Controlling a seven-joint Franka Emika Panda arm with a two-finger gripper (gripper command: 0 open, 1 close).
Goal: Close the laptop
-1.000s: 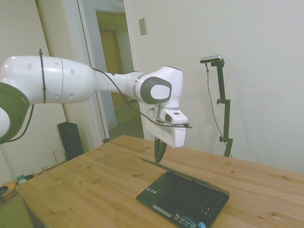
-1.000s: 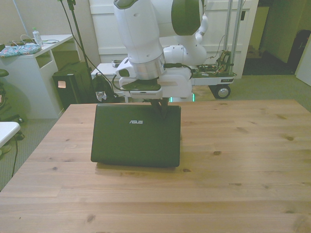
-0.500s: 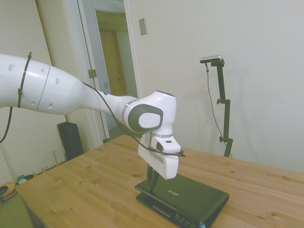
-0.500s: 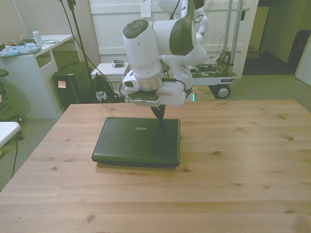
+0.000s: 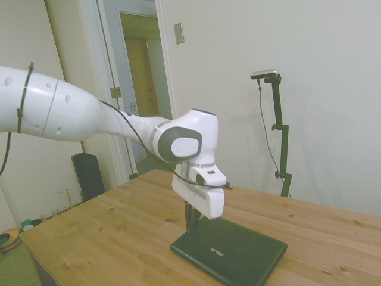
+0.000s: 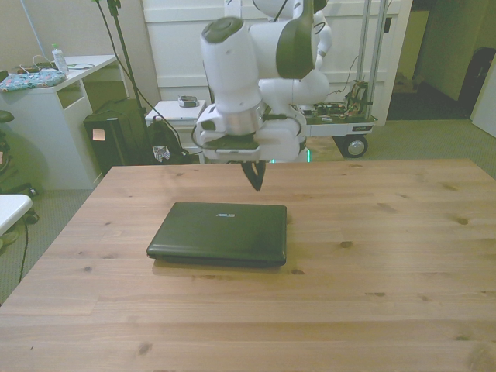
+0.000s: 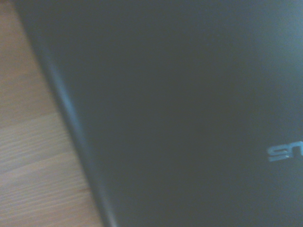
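The laptop [image 5: 229, 253] [image 6: 219, 232] lies flat on the wooden table [image 6: 372, 271] with its matte black lid down, the silver logo facing up. My gripper [image 6: 254, 180] [image 5: 190, 223] hangs a little above the lid's rear edge, fingers pressed together into a dark point and holding nothing. In the wrist view the dark lid [image 7: 180, 109] fills most of the picture, with part of the silver logo at one side and bare wood past its edge.
In the front view a white desk [image 6: 54, 85] and a black box [image 6: 116, 136] stand beyond the table at the front view's left. A wheeled cart [image 6: 341, 116] is behind the arm. In the side view a doorway [image 5: 143, 77] opens behind the table.
The lid went from upright to fully down on the base. My gripper, which was pressing on the lid half a second ago, has lifted off it.
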